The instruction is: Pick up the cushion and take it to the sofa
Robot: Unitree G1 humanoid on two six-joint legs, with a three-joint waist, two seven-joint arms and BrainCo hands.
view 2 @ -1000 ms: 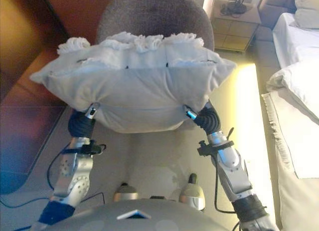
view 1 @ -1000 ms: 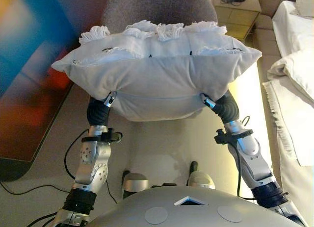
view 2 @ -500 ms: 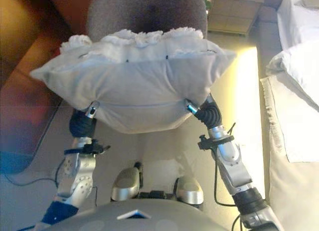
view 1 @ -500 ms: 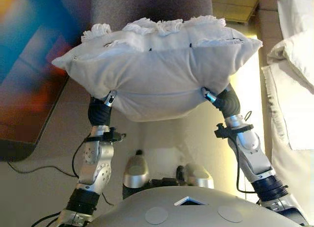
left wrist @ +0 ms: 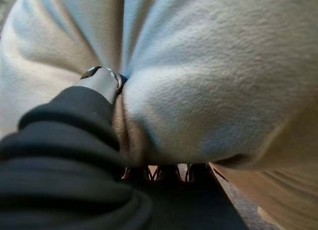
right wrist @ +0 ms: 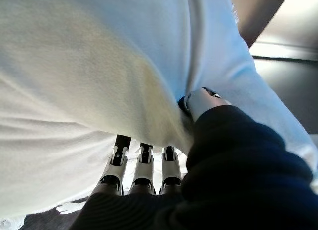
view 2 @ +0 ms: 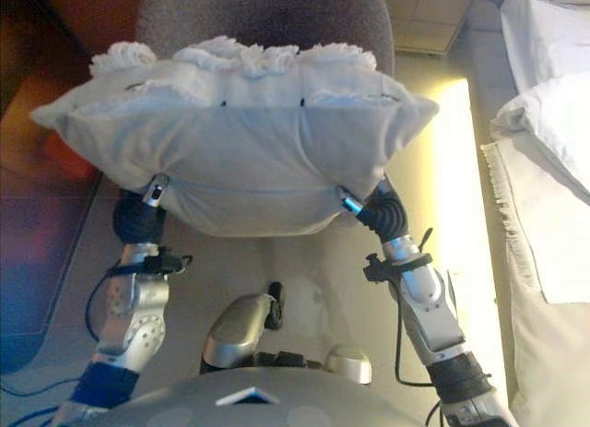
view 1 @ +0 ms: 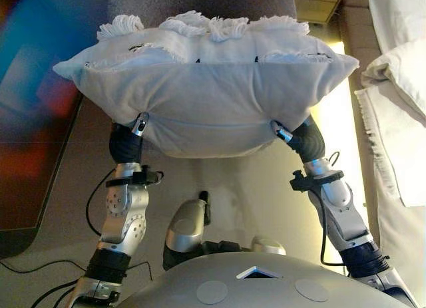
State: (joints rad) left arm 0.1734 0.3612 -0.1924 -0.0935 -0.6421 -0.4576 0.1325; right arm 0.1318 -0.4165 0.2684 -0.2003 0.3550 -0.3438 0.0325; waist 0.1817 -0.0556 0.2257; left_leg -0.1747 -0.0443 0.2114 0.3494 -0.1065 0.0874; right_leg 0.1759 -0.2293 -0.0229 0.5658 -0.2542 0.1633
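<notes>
A large white cushion (view 1: 206,88) with a tufted fringe along its far edge is held up in front of me between both hands. My left hand (view 1: 126,145) grips its lower left part and my right hand (view 1: 303,140) its lower right part. In the left wrist view the thumb (left wrist: 102,81) digs into the fabric (left wrist: 208,91), with the fingers tucked under a fold. In the right wrist view the fingers (right wrist: 144,165) reach under the cushion (right wrist: 89,81) and the thumb (right wrist: 201,101) presses into it.
A grey upholstered seat (view 1: 200,3) stands just beyond the cushion. A bed with white linen (view 1: 399,88) runs along the right, and a wooden nightstand (view 1: 323,2) is at the top, between the seat and the bed. A dark, coloured panel (view 1: 33,102) lies to the left.
The whole picture has shifted as I walk: the grey seat is closer and the bed has slid back. The cushion stays in both hands in the same grip.
</notes>
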